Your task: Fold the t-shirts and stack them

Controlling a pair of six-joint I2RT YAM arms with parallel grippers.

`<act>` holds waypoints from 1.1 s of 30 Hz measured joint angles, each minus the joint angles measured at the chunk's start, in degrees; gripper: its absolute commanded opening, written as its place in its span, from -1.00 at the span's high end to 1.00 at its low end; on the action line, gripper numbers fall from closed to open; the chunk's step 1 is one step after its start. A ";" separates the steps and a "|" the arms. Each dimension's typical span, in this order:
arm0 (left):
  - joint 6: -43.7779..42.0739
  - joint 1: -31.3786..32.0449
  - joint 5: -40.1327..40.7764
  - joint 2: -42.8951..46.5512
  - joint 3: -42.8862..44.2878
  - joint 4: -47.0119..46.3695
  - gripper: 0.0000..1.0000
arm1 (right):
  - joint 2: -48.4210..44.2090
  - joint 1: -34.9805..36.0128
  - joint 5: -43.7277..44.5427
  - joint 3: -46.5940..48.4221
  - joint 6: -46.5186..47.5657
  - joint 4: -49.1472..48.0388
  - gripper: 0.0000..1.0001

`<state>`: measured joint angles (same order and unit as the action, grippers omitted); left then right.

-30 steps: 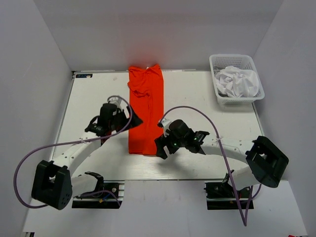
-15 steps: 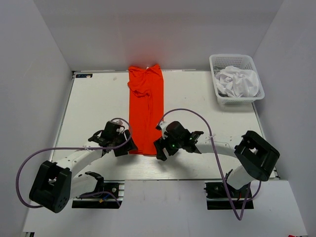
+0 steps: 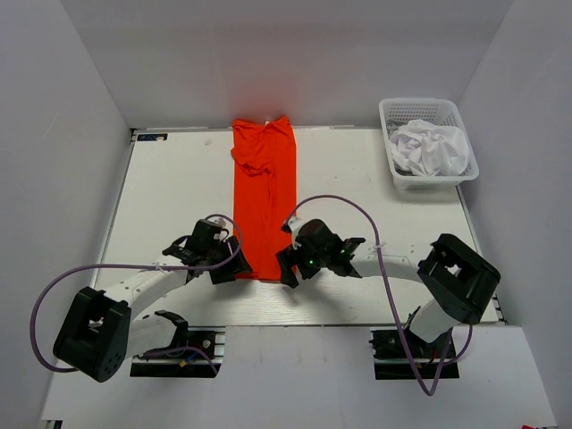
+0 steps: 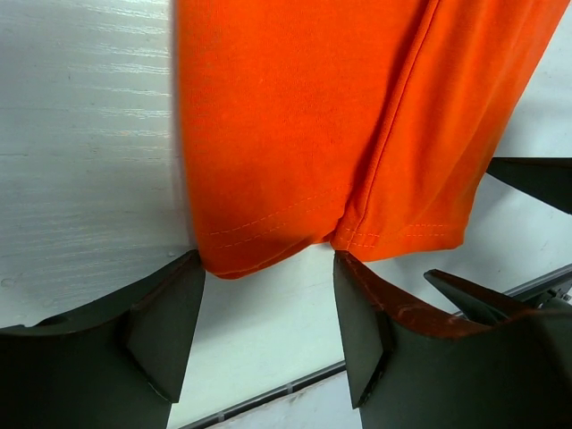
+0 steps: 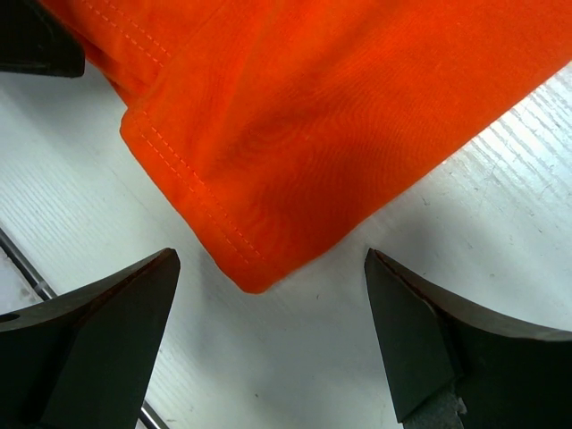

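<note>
The orange-red t-shirt [image 3: 264, 192] lies as a long narrow strip down the middle of the white table [image 3: 170, 179], collar end at the back. My left gripper [image 3: 228, 268] sits low at the strip's near left corner. In the left wrist view it [image 4: 266, 261] is open, with the stitched hem [image 4: 295, 228] just beyond its tips. My right gripper [image 3: 288, 268] is at the near right corner. Its jaws [image 5: 268, 255] stand wide open around the tip of the hem corner [image 5: 255, 268], touching nothing. The white t-shirt [image 3: 433, 147] is crumpled in the basket.
A white lattice basket [image 3: 420, 105] stands at the back right of the table. Purple cables loop from both arms over the table's near half. The table's near edge rail [image 4: 268, 393] runs just in front of both grippers.
My left gripper has come down from beside the strip's middle to its near left corner, and its jaws have narrowed somewhat. My right gripper has shifted slightly towards the near right corner.
</note>
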<state>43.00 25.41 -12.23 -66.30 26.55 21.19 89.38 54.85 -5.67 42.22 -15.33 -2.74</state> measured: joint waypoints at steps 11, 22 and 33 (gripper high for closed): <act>1.79 0.28 2.27 -1.40 0.94 0.66 -0.19 | 0.35 0.26 1.86 0.00 -1.18 -0.44 -0.60; 2.34 0.50 5.05 -6.12 2.84 0.37 0.67 | 5.51 2.01 2.23 4.00 -2.12 0.31 1.00; 1.77 1.03 6.14 -4.90 2.99 0.72 1.00 | 5.81 3.30 7.26 7.58 -2.91 7.43 1.00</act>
<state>44.77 26.44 -6.09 -71.20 29.54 21.91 95.20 58.15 1.58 49.80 -18.24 4.69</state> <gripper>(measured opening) 0.048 0.022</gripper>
